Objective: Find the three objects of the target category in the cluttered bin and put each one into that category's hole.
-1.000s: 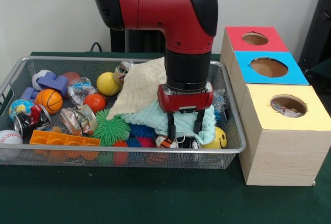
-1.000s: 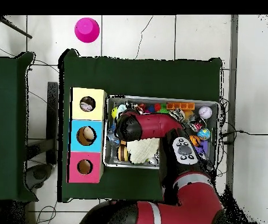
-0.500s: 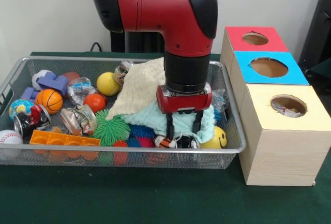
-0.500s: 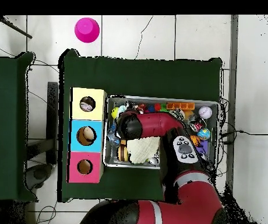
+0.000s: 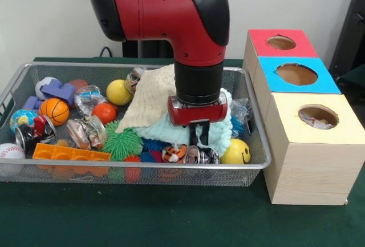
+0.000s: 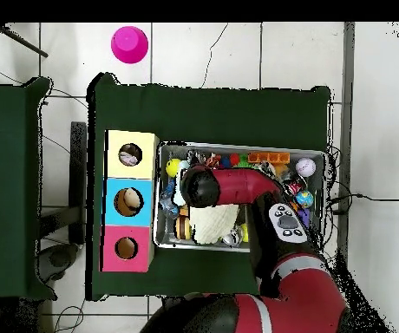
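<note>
The wire mesh bin (image 5: 137, 167) is full of toys; it also shows in the overhead view (image 6: 238, 146). My gripper (image 5: 199, 138) is low in the bin's right half, its fingers close together on a mint green cloth (image 5: 219, 133). A cream knitted cloth (image 5: 153, 96) lies behind it. One clear plastic wad (image 5: 87, 97) lies at the bin's left, another (image 5: 243, 110) by the right wall. A third wad (image 5: 315, 121) shows inside the yellow box's hole (image 5: 318, 115). In the overhead view the arm hides the gripper; the yellow box's hole (image 6: 130, 155) shows there.
The blue-topped box (image 5: 296, 75) and red-topped box (image 5: 280, 43) stand behind the yellow one. The bin holds a yellow smiley ball (image 5: 236, 152), green spiky ball (image 5: 122, 142), orange brick (image 5: 71, 154), basketball (image 5: 55, 110), shiny cans (image 5: 85, 133) and a tiger toy (image 5: 173, 153).
My gripper's fingers have closed on the mint cloth and the arm has shifted slightly left. The cloth has bunched up, showing more of the smiley ball and the toys beneath.
</note>
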